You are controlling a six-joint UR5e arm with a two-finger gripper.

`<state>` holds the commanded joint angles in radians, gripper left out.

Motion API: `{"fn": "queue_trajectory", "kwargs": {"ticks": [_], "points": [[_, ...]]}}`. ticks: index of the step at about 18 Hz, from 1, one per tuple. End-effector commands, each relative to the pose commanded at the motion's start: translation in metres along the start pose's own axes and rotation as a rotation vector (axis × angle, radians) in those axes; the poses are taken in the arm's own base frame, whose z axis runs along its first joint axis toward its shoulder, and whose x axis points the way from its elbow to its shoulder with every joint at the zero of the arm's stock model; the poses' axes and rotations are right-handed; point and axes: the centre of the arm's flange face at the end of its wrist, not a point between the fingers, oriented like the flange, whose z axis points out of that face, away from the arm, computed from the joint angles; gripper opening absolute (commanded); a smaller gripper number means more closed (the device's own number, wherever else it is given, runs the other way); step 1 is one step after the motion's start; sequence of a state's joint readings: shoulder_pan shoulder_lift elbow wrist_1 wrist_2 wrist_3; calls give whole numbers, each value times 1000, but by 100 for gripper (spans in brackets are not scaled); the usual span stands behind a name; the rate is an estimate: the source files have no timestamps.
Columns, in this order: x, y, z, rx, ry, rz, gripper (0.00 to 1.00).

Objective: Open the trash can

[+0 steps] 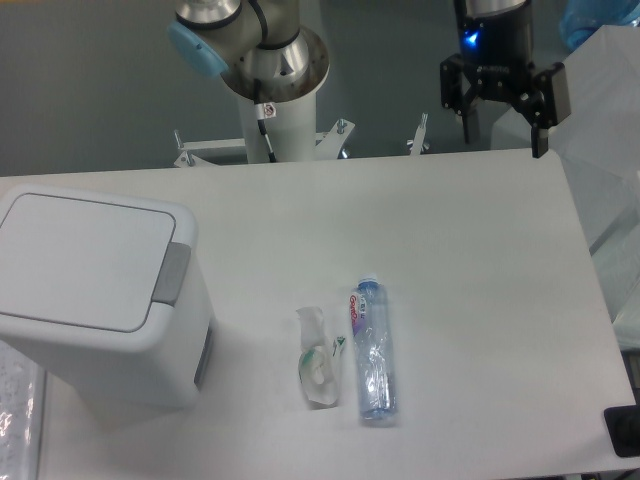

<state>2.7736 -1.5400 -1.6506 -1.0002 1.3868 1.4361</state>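
The white trash can [95, 300] stands at the left of the table with its flat lid [85, 258] down. A grey push-button tab [172, 273] sits on the lid's right edge. My gripper [503, 135] hangs over the table's far right edge, far from the can. Its two black fingers [541, 110] are spread apart and hold nothing.
A clear plastic bottle with a blue cap [374, 350] lies in the middle of the table. A small clear wrapper [318, 358] lies just left of it. The arm's base column [278, 90] stands behind the far edge. A black object [624, 432] is at the right front corner.
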Motion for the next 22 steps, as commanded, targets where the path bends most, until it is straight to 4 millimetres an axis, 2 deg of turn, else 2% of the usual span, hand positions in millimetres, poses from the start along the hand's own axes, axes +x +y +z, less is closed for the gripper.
{"fn": "queue_trajectory", "kwargs": {"ticks": [3,5,9,11,13,16,18,22], "points": [[-7,-24,3,46,7,-119,100],[-17,-54,7,110,24,-233,100],[-16,-92,14,142,69,-540,100],[-5,-116,16,154,97,-598,100],[6,-132,17,157,125,-675,100],[29,-164,20,158,179,-799,100],[46,-188,33,150,233,-848,100],[59,-211,44,174,306,-994,100]]}}
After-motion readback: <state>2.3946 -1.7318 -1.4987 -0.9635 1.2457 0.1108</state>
